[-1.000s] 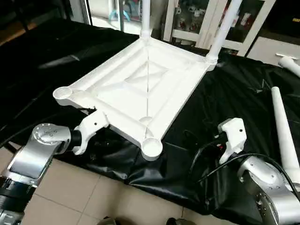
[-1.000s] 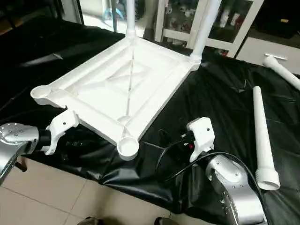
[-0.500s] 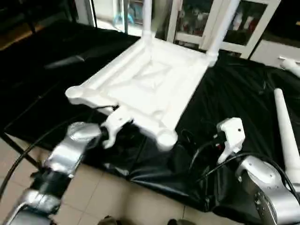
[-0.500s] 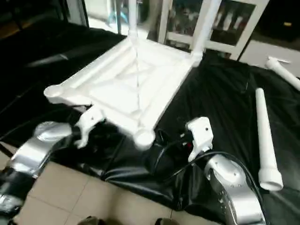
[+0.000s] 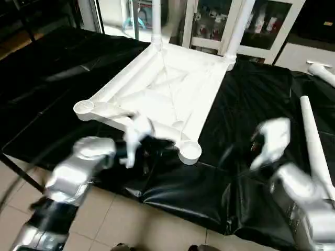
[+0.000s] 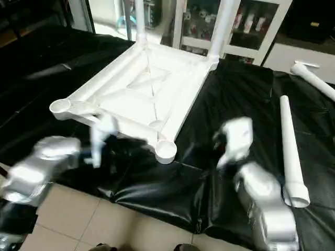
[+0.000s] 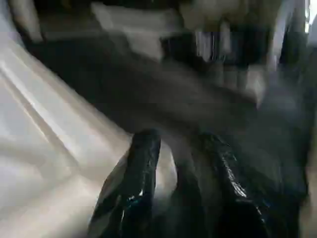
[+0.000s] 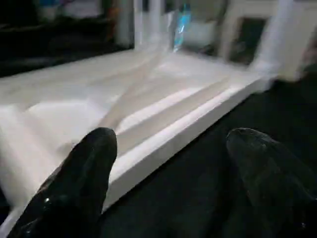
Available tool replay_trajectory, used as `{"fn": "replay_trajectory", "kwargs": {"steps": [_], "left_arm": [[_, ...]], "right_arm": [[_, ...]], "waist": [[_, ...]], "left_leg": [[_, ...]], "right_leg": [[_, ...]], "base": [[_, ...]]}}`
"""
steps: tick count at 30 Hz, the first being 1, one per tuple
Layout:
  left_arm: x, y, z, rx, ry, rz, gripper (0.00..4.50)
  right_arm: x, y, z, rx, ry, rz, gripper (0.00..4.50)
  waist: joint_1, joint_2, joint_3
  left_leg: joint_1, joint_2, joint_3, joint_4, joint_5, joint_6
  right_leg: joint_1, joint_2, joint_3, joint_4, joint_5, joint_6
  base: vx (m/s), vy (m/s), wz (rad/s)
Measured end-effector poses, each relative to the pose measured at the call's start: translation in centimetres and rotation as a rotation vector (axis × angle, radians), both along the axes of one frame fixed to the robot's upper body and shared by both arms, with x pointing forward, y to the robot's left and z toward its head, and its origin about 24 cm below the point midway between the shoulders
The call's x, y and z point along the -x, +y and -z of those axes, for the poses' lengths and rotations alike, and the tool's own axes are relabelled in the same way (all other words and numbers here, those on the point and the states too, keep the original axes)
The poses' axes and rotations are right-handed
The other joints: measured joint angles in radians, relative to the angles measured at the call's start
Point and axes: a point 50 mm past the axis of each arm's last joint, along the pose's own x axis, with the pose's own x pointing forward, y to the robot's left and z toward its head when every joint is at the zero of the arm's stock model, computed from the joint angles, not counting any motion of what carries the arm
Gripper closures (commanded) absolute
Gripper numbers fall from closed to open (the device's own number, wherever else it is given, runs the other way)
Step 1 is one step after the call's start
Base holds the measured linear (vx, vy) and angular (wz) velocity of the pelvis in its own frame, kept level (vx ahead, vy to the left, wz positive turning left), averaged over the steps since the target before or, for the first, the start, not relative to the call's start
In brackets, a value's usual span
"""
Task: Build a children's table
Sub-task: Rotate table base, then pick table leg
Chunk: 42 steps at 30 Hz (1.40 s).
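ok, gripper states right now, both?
Left gripper: partly open, nothing held, beside the tabletop.
Right gripper: wide open, empty.

The upturned tabletop (image 5: 166, 86) looks like smooth white plastic with a soft sheen along its ribs. Beneath it lies a black sheet (image 5: 241, 104), glossy and crinkled, probably plastic film. Right of the tabletop, the loose leg (image 6: 289, 146) is the same smooth white plastic. Both forearms beside it (image 5: 78, 167) are brushed silvery metal, and the right gripper's fingers (image 8: 84, 173) are shiny black.
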Motion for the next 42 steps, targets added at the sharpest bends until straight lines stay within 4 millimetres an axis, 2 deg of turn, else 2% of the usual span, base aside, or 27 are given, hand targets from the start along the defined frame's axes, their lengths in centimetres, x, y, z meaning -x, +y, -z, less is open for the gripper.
{"fn": "replay_trajectory", "kwargs": {"steps": [1, 4, 6, 9, 10, 14, 19, 22, 23, 24, 26, 27, 28, 29, 30, 31, 32, 33, 34, 35, 36, 37, 38, 39, 40, 41, 42], "left_arm": [[-0.2, 0.0, -0.5, 0.035, -0.015, -0.024, 3.11], [-2.6, -0.2, -0.9, 0.126, -0.092, -0.380, 3.11], [-3.1, -0.1, 0.3, 0.111, -0.087, -0.580, 3.11], [-2.8, 0.8, 2.4, 0.017, -0.068, -0.725, 3.11], [-2.8, 1.0, 2.8, 0.003, -0.061, -0.764, 3.11], [-2.9, 0.8, 2.9, -0.003, -0.071, -0.825, 3.11], [-2.9, -0.5, 2.9, 0.015, -0.097, -0.883, 3.11], [-3.0, -0.9, 3.3, -0.003, -0.096, -0.906, 3.11], [-3.0, -0.8, 3.3, -0.005, -0.100, -0.910, 3.11], [-3.0, -0.8, 3.2, -0.006, -0.106, -0.916, 3.11], [-3.0, -0.7, 3.2, -0.010, -0.115, -0.928, 3.11], [-3.0, -0.7, 3.2, -0.012, -0.116, -0.930, 3.11], [-3.0, -0.9, 3.2, -0.013, -0.118, -0.928, 3.11], [-3.0, -1.0, 3.2, -0.013, -0.121, -0.923, 3.11], [-3.0, -1.3, 3.1, -0.014, -0.128, -0.912, 3.11], [-2.9, -1.7, 3.2, -0.021, -0.130, -0.900, 3.11], [-2.9, -2.1, 3.2, -0.020, -0.133, -0.884, 3.11], [-2.9, -2.3, 3.1, -0.022, -0.140, -0.875, 3.11], [-2.9, -2.1, 3.2, -0.030, -0.142, -0.881, 3.11], [-2.9, -1.8, 3.3, -0.041, -0.146, -0.885, 3.11], [-3.0, -1.3, 3.4, -0.054, -0.149, -0.903, 3.11], [-3.0, -0.9, 3.4, -0.059, -0.149, -0.916, 3.11], [-3.1, -0.8, 3.4, -0.060, -0.152, -0.919, 3.11], [-3.1, -0.9, 3.4, -0.044, -0.132, -0.909, 3.11], [-3.1, -0.9, 3.4, -0.038, -0.117, -0.899, 3.11], [-3.0, -1.4, 3.7, -0.028, -0.078, -0.879, 3.11], [-2.9, -2.0, 3.8, -0.015, -0.053, -0.855, 3.11]], "right_arm": [[-0.2, 0.0, -0.2, 0.000, -0.005, 0.016, 0.61], [-0.7, 0.2, -0.2, 0.004, 0.021, 0.126, 0.61], [-0.9, 0.3, -0.3, 0.020, 0.017, 0.163, 0.61], [-1.2, 0.1, -0.2, 0.040, 0.017, 0.225, 0.61], [-1.6, 0.1, -0.2, 0.037, 0.020, 0.256, 0.61], [-2.2, -0.1, -0.2, 0.042, 0.021, 0.306, 0.61], [-2.3, 1.1, -0.2, 0.019, 0.025, 0.249, 0.61], [-2.4, 1.7, 0.1, 0.020, 0.033, 0.225, 0.61], [-2.4, 1.8, 0.2, 0.020, 0.039, 0.224, 0.61], [-2.4, 1.8, 0.5, 0.019, 0.049, 0.228, 0.61], [-2.5, 1.9, 0.6, 0.018, 0.055, 0.232, 0.61], [-2.6, 1.9, 0.5, 0.021, 0.052, 0.234, 0.61], [-2.7, 1.8, 0.4, 0.024, 0.051, 0.235, 0.61], [-2.7, 1.8, 0.4, 0.025, 0.048, 0.237, 0.61], [-2.7, 1.5, 0.4, 0.034, 0.050, 0.245, 0.61], [-2.7, 1.1, 0.5, 0.040, 0.056, 0.258, 0.61], [-2.7, 0.8, 0.5, 0.041, 0.055, 0.269, 0.61], [-2.7, 0.7, 0.4, 0.039, 0.054, 0.273, 0.61], [-2.7, 0.8, 0.5, 0.040, 0.058, 0.269, 0.61], [-2.7, 1.1, 0.5, 0.034, 0.058, 0.259, 0.61], [-2.7, 1.7, 0.6, 0.030, 0.062, 0.241, 0.61], [-2.7, 1.9, 0.7, 0.029, 0.068, 0.234, 0.61], [-2.7, 1.9, 0.7, 0.030, 0.069, 0.232, 0.61], [-2.8, 2.0, 0.6, 0.030, 0.065, 0.232, 0.61], [-2.8, 2.0, 0.6, 0.029, 0.064, 0.231, 0.61], [-2.7, 1.7, 0.8, 0.034, 0.077, 0.238, 0.61], [-2.6, 1.1, 1.1, 0.043, 0.094, 0.257, 0.61]], "waist": [[0.003, 0.000, -0.002], [0.004, -0.002, -0.005], [0.000, -0.003, -0.006], [-0.019, -0.006, -0.007], [-0.022, -0.007, -0.007], [-0.019, -0.010, -0.009], [-0.016, -0.012, -0.009], [-0.025, -0.012, -0.009], [-0.029, -0.011, -0.009], [-0.037, -0.009, -0.008], [-0.046, -0.010, -0.009], [-0.051, -0.010, -0.009], [-0.053, -0.011, -0.009], [-0.054, -0.014, -0.009], [-0.050, -0.021, -0.007], [-0.047, -0.021, -0.006], [-0.047, -0.017, -0.009], [-0.052, 0.003, -0.017], [-0.054, 0.010, -0.019], [-0.055, 0.012, -0.020], [-0.053, 0.008, -0.023], [-0.049, 0.007, -0.024], [-0.043, 0.000, -0.029], [-0.034, -0.015, -0.035], [-0.026, -0.019, -0.035], [-0.015, -0.023, -0.030], [-0.002, -0.030, -0.026]], "left_leg": [[0.001, 0.000, 0.000, 0.000, 0.000, 0.000], [0.004, 0.000, 0.000, 0.000, 0.000, 0.000], [0.008, 0.000, -0.001, 0.000, 0.000, 0.000], [0.009, 0.000, -0.002, 0.000, 0.000, 0.000], [0.009, 0.000, -0.003, 0.000, 0.000, -0.001], [0.006, 0.000, -0.003, 0.000, 0.000, -0.001], [0.004, 0.000, -0.002, 0.001, 0.000, 0.000], [0.005, 0.004, -0.007, 0.000, 0.000, 0.000], [0.006, 0.010, -0.011, -0.001, 0.000, -0.001], [0.008, 0.022, -0.019, -0.002, 0.003, -0.005], [0.009, 0.045, -0.024, -0.004, 0.014, -0.009], [0.010, 0.056, -0.023, -0.004, 0.017, -0.009], [0.012, 0.063, -0.022, -0.005, 0.017, -0.008], [0.010, 0.060, -0.017, 0.002, 0.014, -0.001], [-0.010, 0.044, -0.025, 0.069, -0.041, 0.090], [-0.021, 0.011, -0.029, 0.129, -0.067, 0.132], [-0.021, -0.025, -0.030, 0.147, -0.078, 0.143], [-0.020, -0.049, -0.043, 0.121, -0.112, 0.129], [-0.018, -0.026, -0.066, 0.106, -0.094, 0.073], [-0.020, -0.011, -0.072, 0.101, -0.085, 0.050], [-0.022, -0.002, -0.077, 0.099, -0.077, 0.037], [-0.023, 0.003, -0.083, 0.098, -0.070, 0.033], [-0.027, 0.004, -0.083, 0.094, -0.063, 0.030], [-0.036, 0.002, -0.078, 0.094, -0.056, 0.027], [-0.042, 0.000, -0.075, 0.097, -0.052, 0.036], [-0.060, -0.004, -0.073, 0.118, -0.052, 0.152], [-0.052, -0.034, -0.070, 0.120, -0.055, 0.174]], "right_leg": [[0.001, 0.000, 0.000, 0.000, 0.000, 0.000], [0.006, 0.000, 0.000, -0.001, -0.002, 0.005], [0.010, 0.000, 0.000, -0.002, -0.003, 0.008], [0.012, 0.001, 0.000, -0.001, -0.005, 0.011], [0.011, 0.001, 0.000, -0.001, -0.005, 0.011], [0.009, 0.001, 0.000, -0.001, -0.005, 0.012], [0.009, 0.000, 0.000, -0.003, -0.006, 0.011], [0.011, 0.009, -0.007, -0.004, -0.007, 0.005], [0.013, 0.013, -0.013, -0.004, -0.007, -0.005], [0.017, 0.015, -0.030, -0.001, -0.013, -0.042], [0.017, 0.020, -0.061, 0.017, -0.029, -0.104], [0.015, 0.026, -0.071, 0.028, -0.037, -0.117], [0.013, 0.032, -0.075, 0.035, -0.041, -0.123], [0.012, 0.037, -0.079, 0.034, -0.042, -0.124], [0.013, 0.039, -0.079, 0.033, -0.041, -0.111], [0.017, 0.040, -0.082, 0.029, -0.039, -0.107], [0.019, 0.048, -0.088, 0.023, -0.034, -0.100], [0.021, 0.070, -0.115, -0.001, -0.019, -0.092], [0.027, 0.079, -0.139, -0.017, -0.016, -0.085], [0.019, 0.079, -0.143, -0.002, -0.032, -0.081], [-0.012, 0.064, -0.117, 0.128, -0.079, -0.066], [-0.022, 0.052, -0.084, 0.190, -0.094, -0.066], [-0.022, 0.031, -0.052, 0.185, -0.099, -0.072], [-0.015, 0.006, -0.014, 0.129, -0.131, -0.069], [-0.013, 0.001, -0.014, 0.130, -0.124, -0.027], [-0.017, 0.008, -0.016, 0.123, -0.114, -0.010], [-0.016, 0.010, -0.015, 0.117, -0.105, -0.020]], "base": [[0.000, 0.000, 0.00], [0.000, 0.000, 0.00], [0.000, 0.000, 0.00], [0.000, 0.000, 0.00], [0.000, 0.000, 0.00], [0.000, 0.000, 0.00], [0.000, 0.000, 0.00], [0.000, 0.000, 0.00], [0.000, 0.000, 0.00], [0.002, -0.079, 0.04], [0.003, -0.122, 0.10], [0.004, -0.157, 0.09], [-0.002, -0.156, 0.03], [-0.002, -0.156, 0.03], [-0.006, -0.140, 0.02], [-0.022, -0.117, 0.04], [-0.022, -0.117, 0.04], [-0.035, -0.104, 0.07], [-0.026, -0.145, 0.00], [-0.026, -0.145, 0.00], [-0.026, -0.175, -0.11], [-0.058, -0.184, -0.04], [-0.058, -0.184, -0.04], [-0.082, -0.231, -0.03], [-0.081, -0.247, -0.08], [-0.081, -0.247, -0.08], [-0.096, -0.244, -0.07]]}}
